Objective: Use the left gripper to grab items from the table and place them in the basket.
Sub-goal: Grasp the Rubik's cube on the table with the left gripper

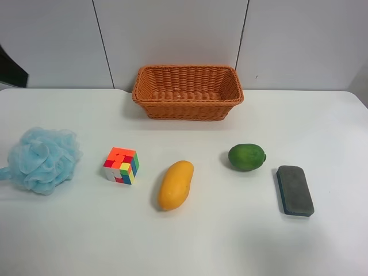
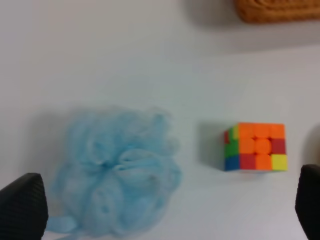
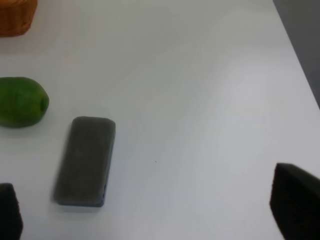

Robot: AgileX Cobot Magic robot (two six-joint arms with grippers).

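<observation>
On the desk (image 1: 230,247), a pouf (image 1: 43,160), cube (image 1: 121,165), mango (image 1: 175,184), green fruit (image 1: 246,157) and eraser (image 1: 295,190) are laid in a row, apart from the basket (image 1: 187,109). Above pouf and cube, the fingers of the left gripper (image 2: 165,207) are spread wide and empty, as are those of the right gripper (image 3: 152,207).

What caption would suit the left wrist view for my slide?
Open left claw above a light-blue mesh pouf and a puzzle cube on the white table.

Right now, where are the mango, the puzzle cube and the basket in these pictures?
mango (image 1: 175,185): exterior high view, middle of its yellow skin.
puzzle cube (image 2: 256,146): left wrist view, centre of its facing side.
basket (image 1: 187,109): exterior high view, front woven wall.
</observation>
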